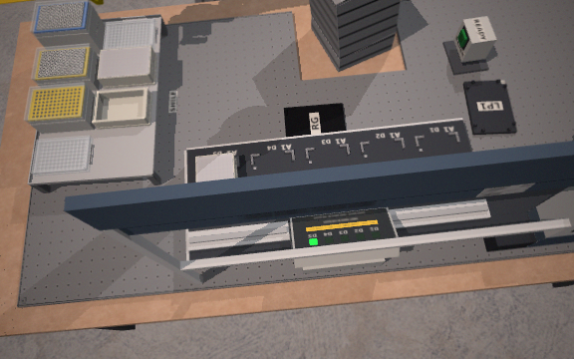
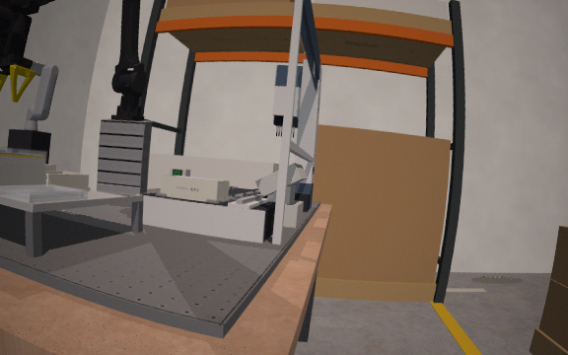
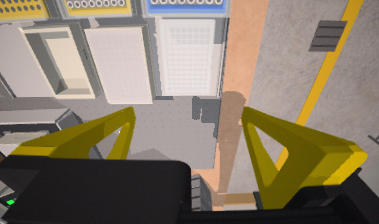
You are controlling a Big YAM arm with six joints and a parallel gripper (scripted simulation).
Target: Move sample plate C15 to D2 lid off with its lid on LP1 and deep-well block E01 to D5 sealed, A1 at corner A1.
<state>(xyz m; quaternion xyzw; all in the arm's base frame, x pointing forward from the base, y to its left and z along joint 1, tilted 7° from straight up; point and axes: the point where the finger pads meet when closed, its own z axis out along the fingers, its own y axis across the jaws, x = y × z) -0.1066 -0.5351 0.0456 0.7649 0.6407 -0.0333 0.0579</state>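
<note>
My gripper [image 2: 4,81] [image 3: 188,112] is open and empty. It hangs high above the far end of the SHELF [image 1: 118,160] and is out of the top view. Below it the wrist view shows a clear lidded plate [image 3: 187,55] [image 1: 129,34], a white sealed block [image 3: 120,62] [image 1: 125,65] and an open reservoir [image 3: 65,65] [image 1: 121,107]. A second clear plate [image 1: 61,155] [image 2: 37,191] lies at the shelf's near end. I cannot read the plates' labels. A white sealed block [image 1: 214,167] [image 2: 194,188] sits on D5. Lid park LP1 [image 1: 489,106] is empty.
Three tip racks [image 1: 60,16] [image 1: 62,62] [image 1: 57,102] line the shelf's outer side. The RG nest [image 1: 314,121] lies behind the deck. The READY key [image 1: 476,35] stands at the back right. A blue gantry beam [image 1: 317,184] crosses over the deck. The panel's D5 lamp [image 1: 313,241] glows green.
</note>
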